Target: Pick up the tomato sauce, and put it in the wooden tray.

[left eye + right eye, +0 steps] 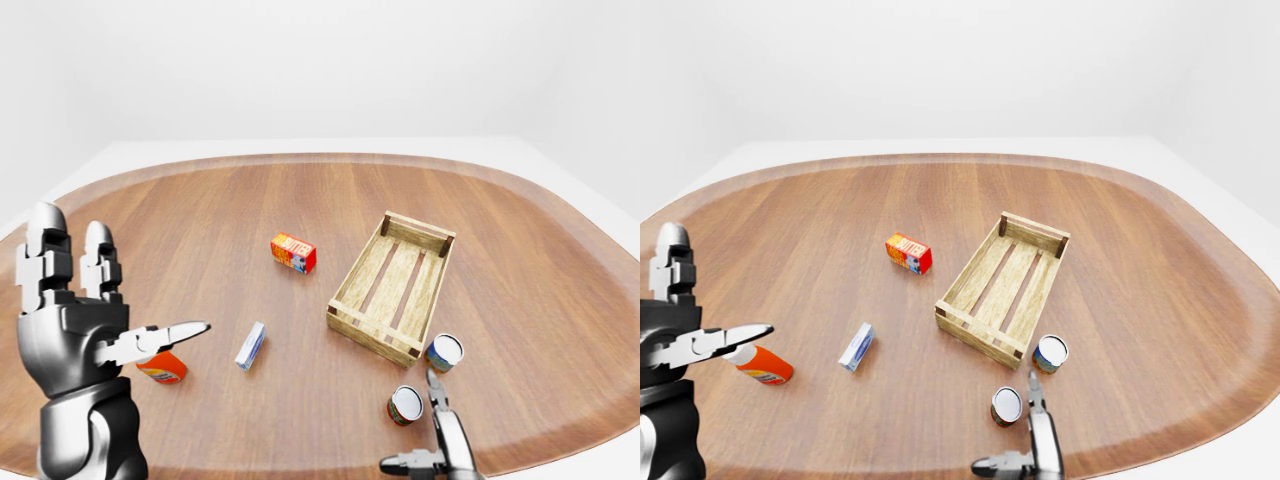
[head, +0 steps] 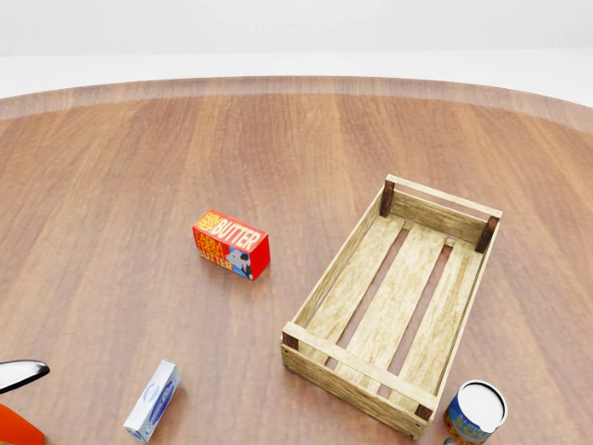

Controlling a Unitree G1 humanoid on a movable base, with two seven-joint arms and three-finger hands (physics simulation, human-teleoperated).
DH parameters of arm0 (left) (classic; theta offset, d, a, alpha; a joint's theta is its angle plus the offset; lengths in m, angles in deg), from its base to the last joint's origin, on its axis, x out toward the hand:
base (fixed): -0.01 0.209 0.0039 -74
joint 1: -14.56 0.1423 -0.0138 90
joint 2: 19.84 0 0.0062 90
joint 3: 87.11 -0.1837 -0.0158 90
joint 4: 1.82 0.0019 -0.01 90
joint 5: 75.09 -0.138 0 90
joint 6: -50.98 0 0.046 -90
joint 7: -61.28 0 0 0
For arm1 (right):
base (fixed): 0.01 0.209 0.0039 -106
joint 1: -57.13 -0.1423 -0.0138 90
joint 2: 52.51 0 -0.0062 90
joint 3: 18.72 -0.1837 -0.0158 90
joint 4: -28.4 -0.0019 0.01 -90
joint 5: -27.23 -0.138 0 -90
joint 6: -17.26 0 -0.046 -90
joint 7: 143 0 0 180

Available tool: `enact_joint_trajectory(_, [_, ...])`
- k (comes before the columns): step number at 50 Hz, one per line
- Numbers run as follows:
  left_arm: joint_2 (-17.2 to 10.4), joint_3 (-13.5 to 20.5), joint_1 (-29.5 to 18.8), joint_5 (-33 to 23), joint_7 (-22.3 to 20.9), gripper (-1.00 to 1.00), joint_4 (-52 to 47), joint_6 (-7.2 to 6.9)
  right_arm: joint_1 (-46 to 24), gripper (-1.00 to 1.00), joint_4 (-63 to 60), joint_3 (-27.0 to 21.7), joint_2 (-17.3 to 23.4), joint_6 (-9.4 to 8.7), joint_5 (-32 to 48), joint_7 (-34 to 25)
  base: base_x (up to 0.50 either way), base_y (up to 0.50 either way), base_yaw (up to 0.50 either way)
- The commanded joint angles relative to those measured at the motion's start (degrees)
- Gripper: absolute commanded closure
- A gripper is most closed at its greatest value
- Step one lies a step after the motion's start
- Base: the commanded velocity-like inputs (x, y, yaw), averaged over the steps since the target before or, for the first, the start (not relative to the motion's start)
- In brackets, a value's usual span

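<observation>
Tomato sauce can point(image 1: 405, 405), red-labelled: stands upright on the wooden table point(image 1: 250, 200), just up and left of the right hand point(image 1: 445, 452) in the left-eye view, apart from it and free of any grasp. Sits near the wooden tray point(image 1: 345, 318), outside it, below its near end wall.

Right hand: pokes in at the bottom edge, fingers spread, one pointing up toward the can, another out to the left; grips nothing.

Second can point(image 1: 444, 352), blue and orange label: stands straight above the right hand, just beside the tray's lower right corner. Tray holds nothing.

Left hand point(image 1: 75, 330): raised at the view's left, well apart from the can, two fingers upright and the third stretched rightward, wide and empty. Orange bottle point(image 1: 760, 365) with white cap lies just below that stretched finger. Small blue and white box point(image 1: 250, 345) lies to the right of the left hand; red butter box point(image 1: 293, 252) further up, between that hand and the tray.
</observation>
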Motion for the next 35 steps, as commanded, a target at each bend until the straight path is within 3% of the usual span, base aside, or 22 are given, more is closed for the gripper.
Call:
enact_joint_trajectory(1, [-0.01, -0.14, -0.07, -0.17, 0.04, -0.98, 0.14, 0.0, -0.72, -1.0, 0.84, -0.21, -0.37, 0.0, 0.52, -0.35, 0.0, 0.0, 0.0])
enact_joint_trajectory(5, [-0.06, -0.2, -0.18, -0.24, 0.08, -0.98, 0.33, 0.0, -1.21, -1.0, 1.62, 0.11, -0.38, 0.0, 0.96, -0.23, 0.0, 0.0, 0.0])
enact_joint_trajectory(6, [-0.1, -0.21, -0.22, -0.25, 0.12, -0.99, 0.39, 0.0, -1.26, -0.91, 1.73, 0.15, -0.33, 0.0, 0.54, -0.53, 0.0, 0.0, 0.0])
enact_joint_trajectory(7, [-0.11, -0.21, -0.22, -0.23, 0.12, -0.98, 0.39, 0.0, -1.22, 0.31, 1.61, 0.13, -0.35, 0.0, -0.23, -1.08, 0.0, 0.0, 0.0])
enact_joint_trajectory(8, [-0.12, -0.21, -0.2, -0.21, 0.1, -0.98, 0.38, 0.0, -1.18, 1.0, 1.63, 0.31, -0.2, 0.0, -0.13, -1.43, 0.0, 0.0, 0.0])
enact_joint_trajectory(35, [0.37, 0.28, 0.6, 0.34, -0.37, -0.99, -1.1, 0.0, -0.81, 1.0, 3.28, -0.79, -0.26, 0.0, -0.17, -2.86, 0.0, 0.0, 0.0])
